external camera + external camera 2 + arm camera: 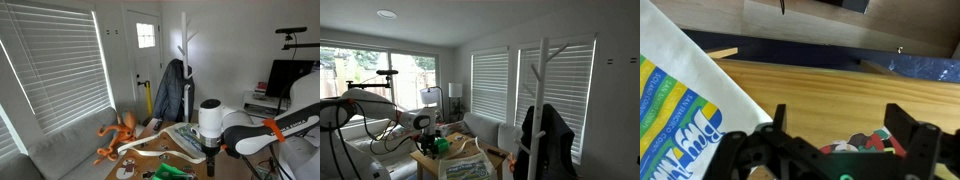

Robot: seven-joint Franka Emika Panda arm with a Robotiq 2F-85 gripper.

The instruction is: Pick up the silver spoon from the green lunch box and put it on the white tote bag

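Observation:
The green lunch box (166, 172) sits at the near end of the wooden table, and it also shows in an exterior view (440, 146). I cannot make out the silver spoon in any view. The white tote bag (186, 136) lies flat on the table with blue-green print; it also fills the left of the wrist view (680, 105) and shows in an exterior view (468, 168). My gripper (845, 125) is open and empty, hanging above bare wood just beside the bag's edge. In an exterior view it (211, 152) is above the table to the right of the bag and the box.
An orange octopus toy (118, 135) lies on the sofa and a white curved strip (150, 151) lies on the table. A coat rack with a dark jacket (172, 88) stands behind. A red, green and white patterned thing (868, 143) shows low between the fingers. A grey sofa (60, 150) flanks the table.

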